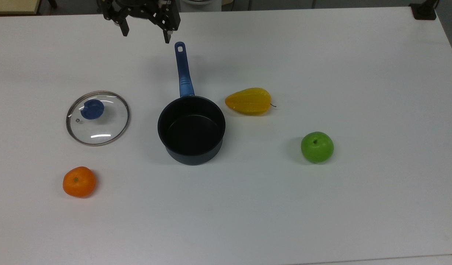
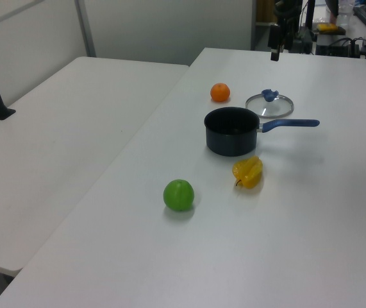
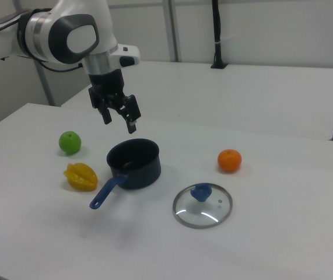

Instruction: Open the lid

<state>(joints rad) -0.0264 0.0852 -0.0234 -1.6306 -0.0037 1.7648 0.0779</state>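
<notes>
Lid [image 1: 97, 118] lies flat on the table [image 1: 321, 206], knob [image 1: 92, 109] up, well apart from the pan [image 1: 191, 129] and on the top view's left of it. In the right view the lid [image 3: 203, 205] sits on the right view's right of the pan [image 3: 134, 163], in front of the orange [image 3: 229, 160]. The pan stands open and empty, its handle [image 1: 183, 70] pointing toward the top view's upper edge.

The gripper [image 1: 144, 30] hangs high near the table's far edge in the top view, by the end of the handle and well away from the lid. Its fingers are spread and hold nothing; the right view shows the gripper [image 3: 118, 119] high above the table with a clear gap between the fingers.

Judging by this layout, the opening itself looks done: the lid is off and resting on the table, and the arm is clear of it. What is left, if anything, is for the arm to settle away from the pan. Should the lid need more handling, the gripper would have to travel back over the knob and come down with fingers on either side of it.

A starfruit [image 1: 248, 101] and a green apple [image 1: 317, 147] lie on the top view's right of the pan.
</notes>
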